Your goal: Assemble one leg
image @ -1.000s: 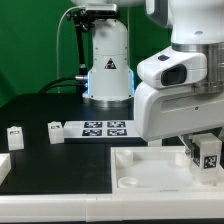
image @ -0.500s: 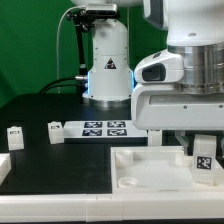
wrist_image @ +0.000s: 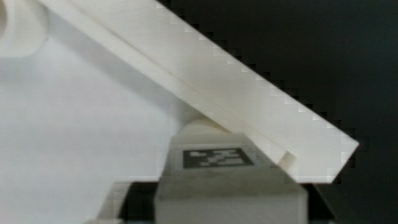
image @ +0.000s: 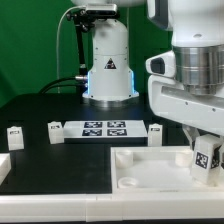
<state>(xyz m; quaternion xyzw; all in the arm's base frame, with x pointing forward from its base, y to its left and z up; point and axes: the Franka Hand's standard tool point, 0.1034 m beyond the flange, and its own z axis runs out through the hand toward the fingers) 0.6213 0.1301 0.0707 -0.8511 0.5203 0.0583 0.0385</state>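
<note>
Figure: screwing stage of the one-leg assembly. I hold the leg (image: 208, 162) in my claw (image: 205, 143) at the exterior view's right, at the right-hand margin of the large white panel (image: 150, 168) that lies on the black desk (image: 60, 165). The leg stands roughly upright in its corner socket with its square tag facing the camera.

Claw: closed on the leg. In the wrist view the tagged block (wrist_image: 217, 158) fills the space between my fingers, so the jaws stand only as far apart as the leg is wide. Nothing else appears to be in contact with them.

Wrist view: the panel's raised rim (wrist_image: 231, 85) runs diagonally just beside the leg, with flat panel surface on one side and dark desk on the other. The rim of a round socket shows just beyond the leg's end.

Judged step: seating is done and screwing is under way. The next move calls for opening the claw, turning it back and gripping the leg again to screw it further.

Background: three more tagged posts (image: 14, 133) (image: 55, 130) (image: 155, 132) flank the marker board (image: 105, 128), well apart from my claw.
</note>
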